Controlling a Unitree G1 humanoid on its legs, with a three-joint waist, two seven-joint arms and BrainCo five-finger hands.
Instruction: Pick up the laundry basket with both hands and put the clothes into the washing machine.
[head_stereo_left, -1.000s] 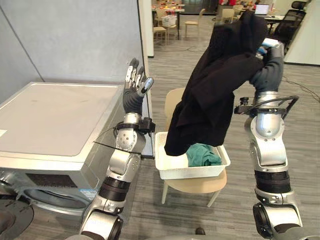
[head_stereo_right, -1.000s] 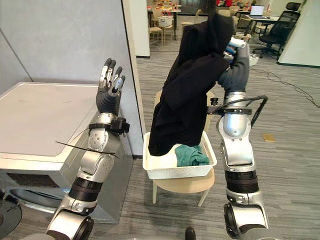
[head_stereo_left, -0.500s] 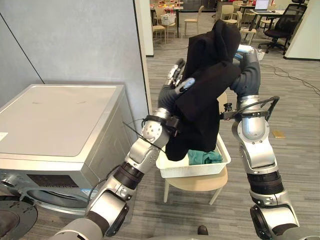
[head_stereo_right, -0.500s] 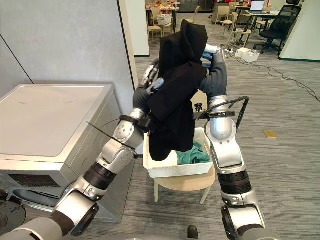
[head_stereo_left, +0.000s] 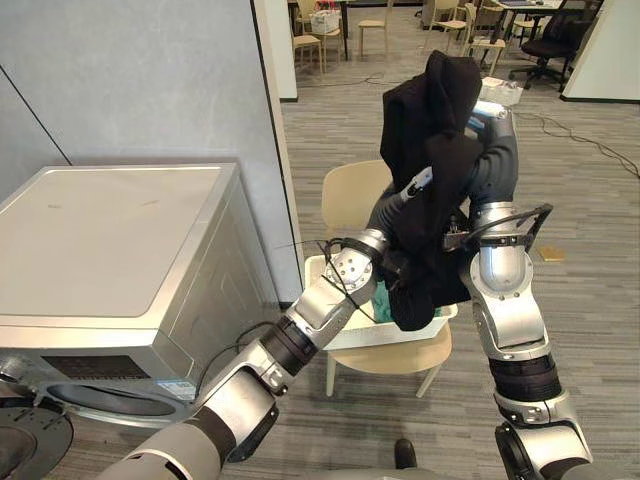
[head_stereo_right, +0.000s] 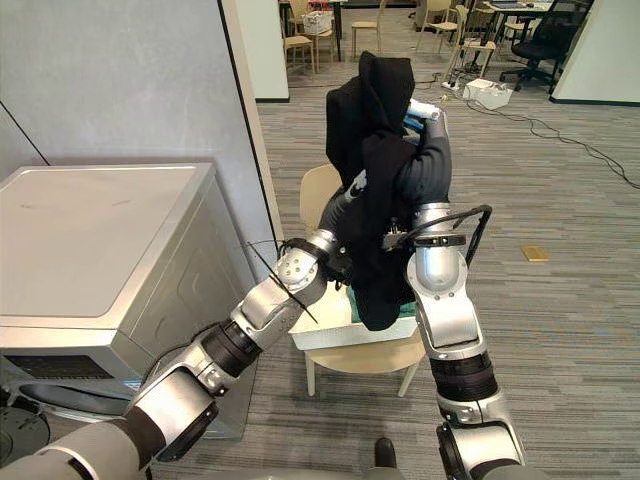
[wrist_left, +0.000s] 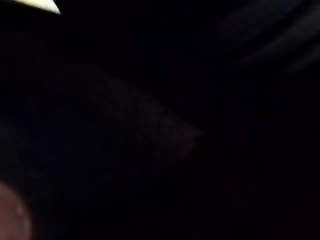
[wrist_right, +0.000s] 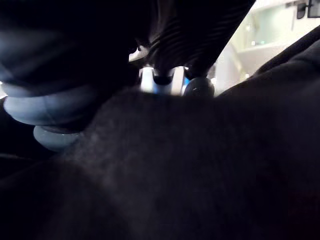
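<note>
Black top (head_stereo_left: 430, 170) lifted over the basket (head_stereo_left: 345, 335)
Right hand (head_stereo_left: 492, 100) grips it high; left hand (head_stereo_left: 416, 184) just swung in, fingers buried, can't tell. Washer (head_stereo_left: 110, 240) next.

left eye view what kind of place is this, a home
Probably an office or lab, not a home: the silver-grey washing machine stands by a grey partition wall, with a black swivel office chair far behind.

Garment: black cloth garment (head_stereo_left: 430, 190), matt, soft.
Basket: white plastic laundry basket (head_stereo_left: 370, 335), smooth.
Washer: silver-grey metal washing machine (head_stereo_left: 100, 240), smooth satin top.
Chair: pale wooden chair (head_stereo_left: 350, 195), smooth.
</note>
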